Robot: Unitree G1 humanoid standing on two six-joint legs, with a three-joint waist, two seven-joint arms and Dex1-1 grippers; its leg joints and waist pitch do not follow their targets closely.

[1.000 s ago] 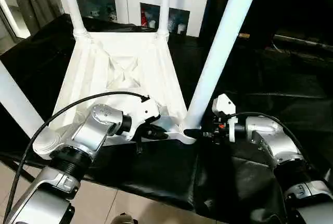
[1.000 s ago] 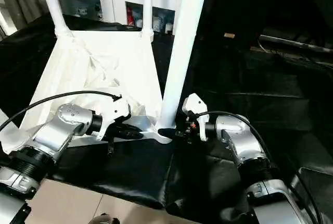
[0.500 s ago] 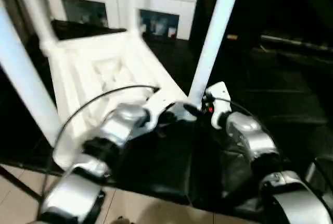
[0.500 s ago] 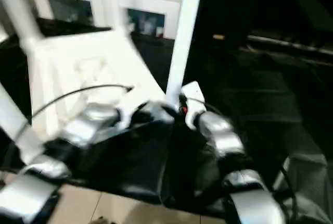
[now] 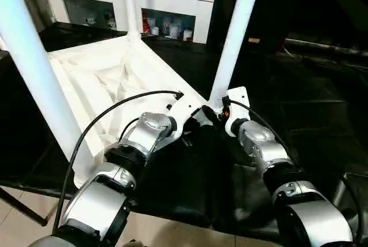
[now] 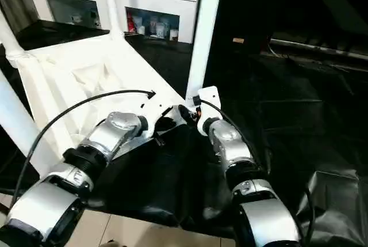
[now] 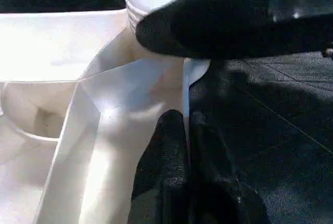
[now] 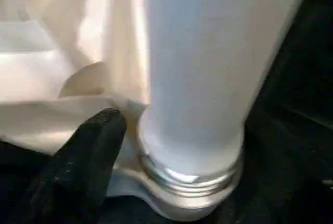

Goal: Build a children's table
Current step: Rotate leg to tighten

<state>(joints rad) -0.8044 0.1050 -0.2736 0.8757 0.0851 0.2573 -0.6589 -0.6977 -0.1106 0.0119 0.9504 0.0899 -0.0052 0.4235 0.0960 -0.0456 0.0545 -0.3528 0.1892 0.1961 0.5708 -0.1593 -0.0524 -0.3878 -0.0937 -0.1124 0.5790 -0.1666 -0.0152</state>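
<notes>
Children's table (image 5: 109, 80) laid upside down on black-covered surface (image 5: 299, 115), left gripper (image 7: 182, 146) fingers pressed together against its near corner rim, right gripper (image 8: 171, 146) fingers spread beside the corner leg's (image 8: 208, 67) base

Two silver arms with black fingers and white wrist blocks

Both forearms are brushed silver metal built of rounded segments with black bands at the joints; the left arm (image 5: 135, 146) carries a thin black cable that arcs over it to a white wrist block, and small screws dot its round silver housing. The right arm (image 5: 261, 149) has a white wrist block too, a black cable looping along it and a small red spot beside the block. The left gripper (image 7: 182, 125) has matte black rounded fingers, like the right gripper's finger (image 8: 86, 166).
</notes>
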